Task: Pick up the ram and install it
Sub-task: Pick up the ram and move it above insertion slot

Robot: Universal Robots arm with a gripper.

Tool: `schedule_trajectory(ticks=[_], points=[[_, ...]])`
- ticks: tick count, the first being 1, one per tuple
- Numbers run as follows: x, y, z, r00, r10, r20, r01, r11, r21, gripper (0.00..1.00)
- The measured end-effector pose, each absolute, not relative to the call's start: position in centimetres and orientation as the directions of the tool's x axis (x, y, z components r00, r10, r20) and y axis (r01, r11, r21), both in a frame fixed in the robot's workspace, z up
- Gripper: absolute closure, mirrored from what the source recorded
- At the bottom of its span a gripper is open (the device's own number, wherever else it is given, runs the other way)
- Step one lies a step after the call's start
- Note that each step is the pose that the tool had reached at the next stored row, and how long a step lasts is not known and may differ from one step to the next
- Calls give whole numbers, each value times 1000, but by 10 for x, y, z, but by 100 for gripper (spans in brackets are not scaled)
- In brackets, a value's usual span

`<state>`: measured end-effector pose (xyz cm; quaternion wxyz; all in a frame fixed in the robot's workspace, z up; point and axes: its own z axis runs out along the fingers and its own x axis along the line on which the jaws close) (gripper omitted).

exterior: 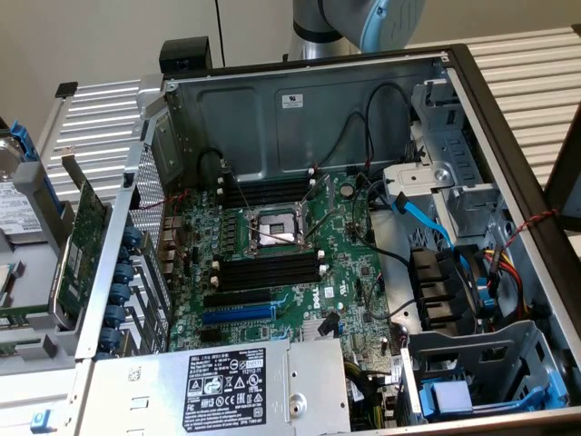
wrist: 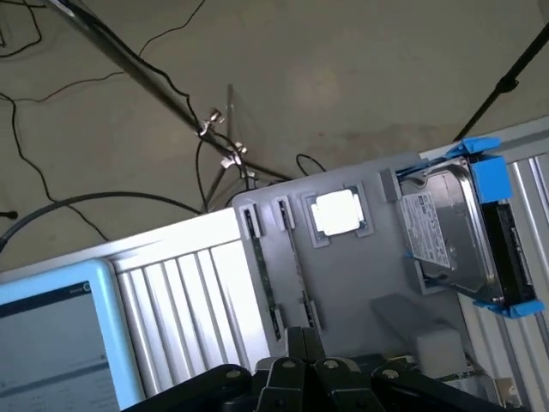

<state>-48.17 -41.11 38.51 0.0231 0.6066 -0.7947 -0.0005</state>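
Note:
My gripper (wrist: 304, 345) shows in the wrist view as black fingers pressed together, shut with nothing between them. It hovers over a grey holder tray (wrist: 360, 283), close to the near ends of two narrow slots. In the left-hand slot stands a thin dark strip (wrist: 273, 296), seen edge-on; it looks like the ram, though I cannot tell for sure. In the exterior view the open computer case (exterior: 300, 100) lies flat, with long black memory slots (exterior: 270, 269) below the processor socket (exterior: 275, 227) and more slots (exterior: 268, 193) above it. The arm's base (exterior: 349, 23) rises behind the case.
On the grey tray lie a silver square chip (wrist: 336, 212) and a hard drive in a blue bracket (wrist: 459, 232). A larger green expansion card (exterior: 86, 232) stands upright left of the case. Cables, a blue drive bracket and drive cages crowd the case's right side. A ribbed metal table (wrist: 189, 300) surrounds the tray.

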Motion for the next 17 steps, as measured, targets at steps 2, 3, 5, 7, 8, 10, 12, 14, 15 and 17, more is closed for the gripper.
schedule_trajectory(ticks=[2, 3, 5, 7, 8, 10, 12, 14, 15, 17], points=[[-482, -411, 385, -233, -972, 36, -972, 234, 25, 89], [-482, -411, 385, -221, -975, 36, -975, 222, 22, 89], [-482, -411, 385, -199, -979, 35, -980, 200, 15, 89], [-482, -411, 385, -179, -983, 35, -984, 179, 9, 89], [-482, -411, 385, -169, -985, 35, -986, 169, 8, 89], [-482, -411, 385, -145, -989, 34, -989, 146, 7, 89], [-482, -411, 385, -127, -991, 34, -992, 127, 6, 89], [-482, -411, 385, -123, -992, 34, -992, 124, 6, 89], [-482, -411, 385, -123, -992, 34, -992, 123, 6, 89], [-482, -411, 385, -123, -992, 34, -992, 123, 6, 89]])
